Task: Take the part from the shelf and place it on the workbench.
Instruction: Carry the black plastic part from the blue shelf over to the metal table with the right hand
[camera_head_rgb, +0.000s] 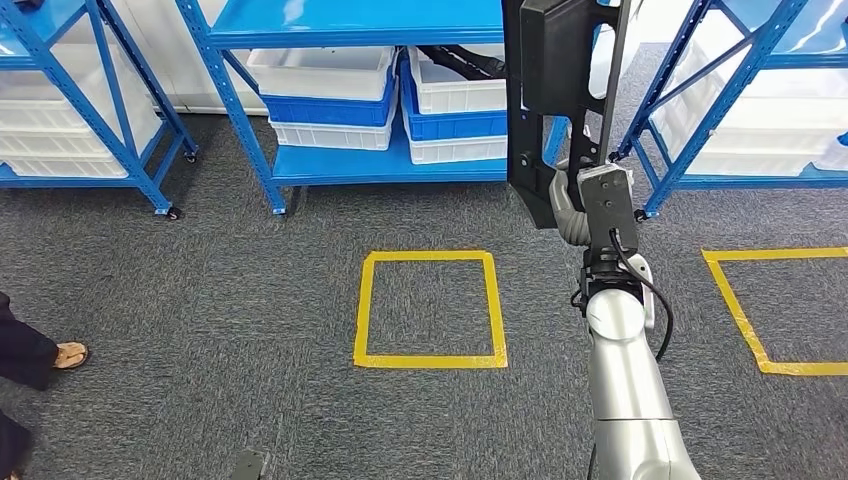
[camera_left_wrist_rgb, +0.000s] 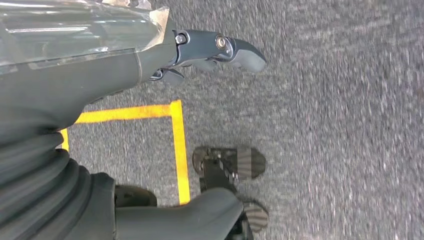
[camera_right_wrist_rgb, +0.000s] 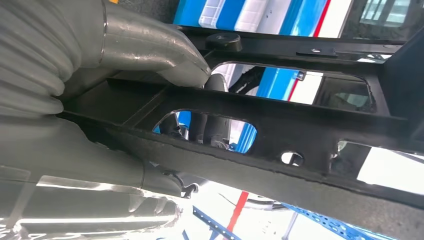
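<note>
Above the carpet, before the shelf (camera_head_rgb: 380, 160): one black part (camera_head_rgb: 555, 100), upright, clasped by right hand (camera_head_rgb: 578, 205), fingers (camera_right_wrist_rgb: 150, 55) wrapped through its frame. Left hand (camera_left_wrist_rgb: 215, 50) hangs, apparently empty and slack. Step: carrying; next, turn toward the desk. Crates (camera_head_rgb: 330, 95): at least six. Yellow floor squares (camera_head_rgb: 430, 310): two.

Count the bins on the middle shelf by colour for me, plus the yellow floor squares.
White bins: 4
Blue bins: 2
Yellow tape squares: 2, one cut off at the picture's right edge
Total: 8
</note>
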